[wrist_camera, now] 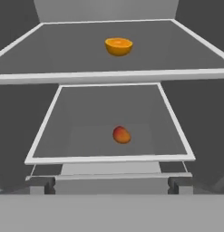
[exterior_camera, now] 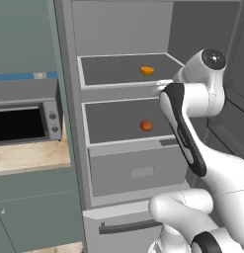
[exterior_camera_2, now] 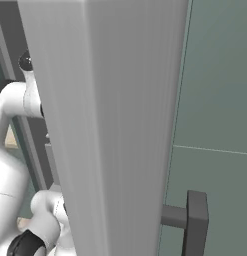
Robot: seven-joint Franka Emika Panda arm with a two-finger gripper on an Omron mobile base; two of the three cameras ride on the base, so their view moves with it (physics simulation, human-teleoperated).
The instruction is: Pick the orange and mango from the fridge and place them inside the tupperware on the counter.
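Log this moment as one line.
fridge open | orange upper shelf | mango lower shelf | gripper open, empty, facing shelves

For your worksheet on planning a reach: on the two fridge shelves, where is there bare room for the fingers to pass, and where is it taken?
Upper shelf: bare left of the orange and along its front edge. Lower shelf: bare left and behind the mango, which sits right of centre toward the front. Neither shelf is crowded; each holds one fruit.

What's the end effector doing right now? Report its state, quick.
End effector: open and empty, tips spread wide, facing the fridge shelves.
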